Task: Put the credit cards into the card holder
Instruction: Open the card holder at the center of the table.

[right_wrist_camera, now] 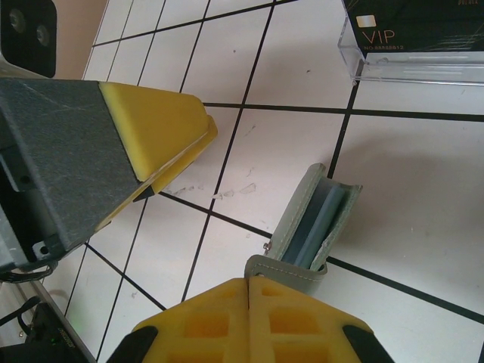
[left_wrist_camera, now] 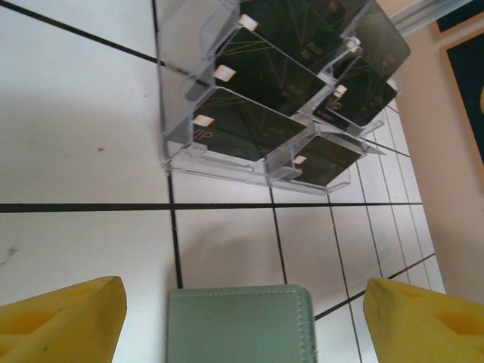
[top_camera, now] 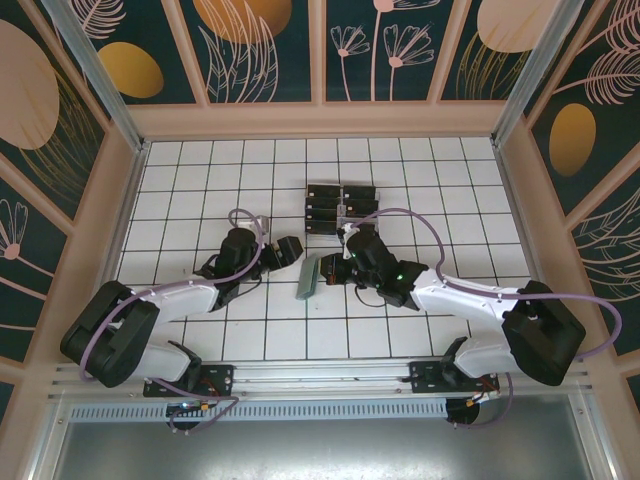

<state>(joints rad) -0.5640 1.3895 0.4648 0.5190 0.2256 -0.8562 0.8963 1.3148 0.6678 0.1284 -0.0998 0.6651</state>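
Observation:
The sage-green card holder (top_camera: 308,277) is held up above the tiles between my two grippers, its flap open and a blue-grey lining (right_wrist_camera: 321,219) showing. My right gripper (right_wrist_camera: 249,283) is shut on the holder's little tab (right_wrist_camera: 291,271). My left gripper (left_wrist_camera: 242,302) is open, its yellow fingers (left_wrist_camera: 64,321) wide apart on either side of the holder (left_wrist_camera: 240,325) and not touching it. Several black credit cards (left_wrist_camera: 249,125) sit in a clear slotted rack (top_camera: 340,208) just beyond the holder.
The clear rack (right_wrist_camera: 412,64) stands about one tile behind the holder. My left gripper's finger (right_wrist_camera: 151,128) hangs close to the holder's left in the right wrist view. Pale wooden walls (top_camera: 130,190) frame the tiled floor (top_camera: 200,170).

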